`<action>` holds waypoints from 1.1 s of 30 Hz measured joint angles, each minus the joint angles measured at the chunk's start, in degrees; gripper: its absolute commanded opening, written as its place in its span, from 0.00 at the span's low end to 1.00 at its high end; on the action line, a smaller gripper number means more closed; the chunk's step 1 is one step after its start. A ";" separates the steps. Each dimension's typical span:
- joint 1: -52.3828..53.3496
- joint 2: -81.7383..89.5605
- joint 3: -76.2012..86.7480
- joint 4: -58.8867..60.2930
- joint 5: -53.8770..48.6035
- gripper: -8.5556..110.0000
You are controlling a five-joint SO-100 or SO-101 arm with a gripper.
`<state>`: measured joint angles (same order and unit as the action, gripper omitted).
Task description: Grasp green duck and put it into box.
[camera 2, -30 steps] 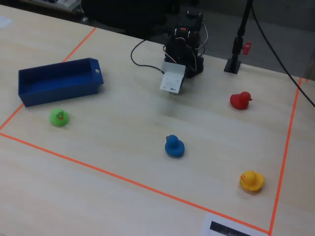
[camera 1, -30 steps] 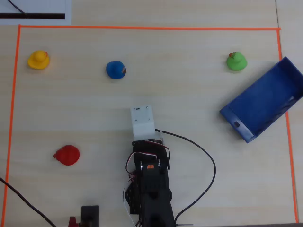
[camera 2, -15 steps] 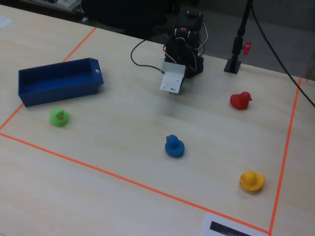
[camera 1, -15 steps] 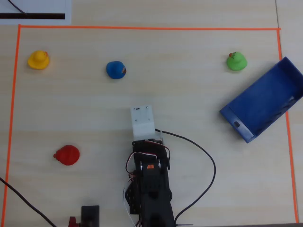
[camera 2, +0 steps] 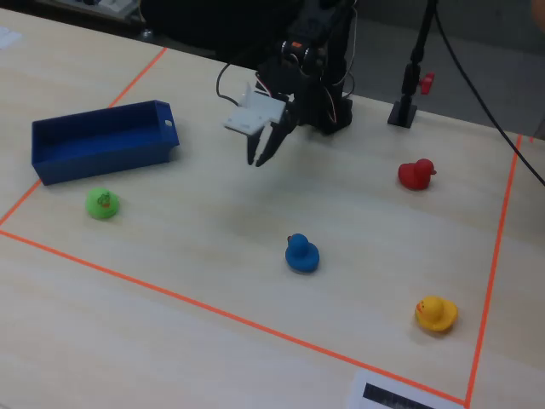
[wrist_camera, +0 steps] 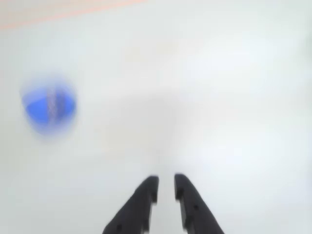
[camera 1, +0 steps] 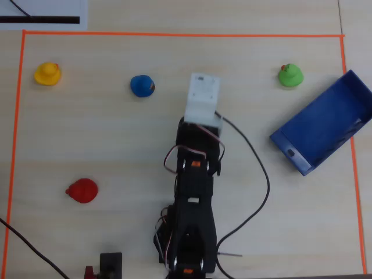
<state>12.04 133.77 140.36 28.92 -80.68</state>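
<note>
The green duck [camera 1: 290,75] stands on the wooden table at the far right in the overhead view, just beside the upper end of the box [camera 1: 331,122]. In the fixed view the duck [camera 2: 102,203] sits in front of the dark blue box [camera 2: 102,141], which holds nothing. My gripper [camera 2: 257,160] hangs above the table's middle, well away from the duck, pointing down. In the wrist view the gripper [wrist_camera: 166,181] is empty, its jaws almost together with a narrow gap. The green duck and the box are out of the wrist view.
A blue duck [camera 1: 142,86] sits left of the arm's white wrist mount [camera 1: 202,97] and shows blurred in the wrist view [wrist_camera: 48,105]. A yellow duck [camera 1: 47,74] and a red duck [camera 1: 82,190] stand further left. Orange tape [camera 1: 174,35] borders the area.
</note>
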 measured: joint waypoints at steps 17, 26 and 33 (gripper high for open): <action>27.51 -73.04 -70.58 -38.14 6.86 0.28; 28.12 -84.99 -73.56 -41.22 3.08 0.29; 28.39 -86.22 -70.05 -43.33 0.26 0.32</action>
<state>40.43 47.55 70.31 -14.41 -80.42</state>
